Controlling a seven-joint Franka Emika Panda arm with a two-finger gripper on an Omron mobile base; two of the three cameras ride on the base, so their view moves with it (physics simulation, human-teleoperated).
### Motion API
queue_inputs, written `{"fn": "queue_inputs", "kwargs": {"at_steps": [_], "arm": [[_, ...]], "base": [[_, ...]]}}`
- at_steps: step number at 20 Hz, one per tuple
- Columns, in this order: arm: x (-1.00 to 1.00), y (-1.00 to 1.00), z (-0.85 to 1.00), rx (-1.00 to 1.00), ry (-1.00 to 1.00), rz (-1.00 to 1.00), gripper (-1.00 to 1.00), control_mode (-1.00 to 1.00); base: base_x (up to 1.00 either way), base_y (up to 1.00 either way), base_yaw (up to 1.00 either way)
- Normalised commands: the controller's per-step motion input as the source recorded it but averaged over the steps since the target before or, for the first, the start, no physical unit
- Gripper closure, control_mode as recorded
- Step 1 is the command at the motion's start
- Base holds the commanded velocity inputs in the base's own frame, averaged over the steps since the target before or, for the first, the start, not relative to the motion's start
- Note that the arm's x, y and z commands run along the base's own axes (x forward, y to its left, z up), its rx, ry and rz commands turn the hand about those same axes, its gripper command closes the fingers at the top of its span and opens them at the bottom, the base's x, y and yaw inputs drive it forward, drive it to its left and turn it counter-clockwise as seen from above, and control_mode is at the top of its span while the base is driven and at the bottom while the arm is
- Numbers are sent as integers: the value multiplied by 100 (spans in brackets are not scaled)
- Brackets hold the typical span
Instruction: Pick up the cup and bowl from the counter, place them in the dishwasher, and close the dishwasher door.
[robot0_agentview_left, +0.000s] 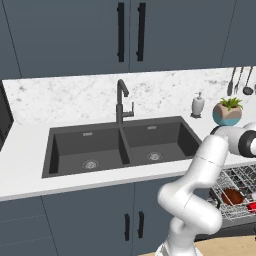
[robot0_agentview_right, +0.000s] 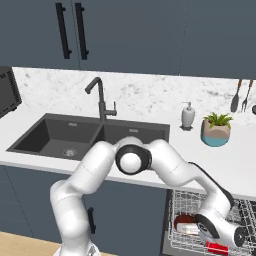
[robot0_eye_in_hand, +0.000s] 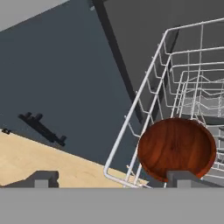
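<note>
The gripper (robot0_eye_in_hand: 111, 177) hung low in the hand view, jaws spread wide with nothing between them: one fingertip over the floor, the other by the bowl (robot0_eye_in_hand: 176, 148). That brown wooden bowl sat in the wire rack (robot0_eye_in_hand: 131, 118) at lower right, near its corner. A red item (robot0_agentview_right: 216, 247), perhaps the cup, lay at the rack's front. Lifting carelessly, a finger could have snagged a wire; the rack stood pulled out, blocking any closing of the dishwasher door.
</note>
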Motion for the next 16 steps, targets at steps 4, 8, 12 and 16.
{"fn": "queue_inputs", "kwargs": {"at_steps": [4,8,12,16], "arm": [[-28,0,35,-14,13,-19,-100,-100],[-11,-3,17,0,0,-8,-100,-100],[-24,-9,16,0,-1,-17,-100,-100],[-30,-7,6,0,-8,-27,-100,-100]], "base": [[0,0,0],[0,0,0],[0,0,0],[0,0,0]]}}
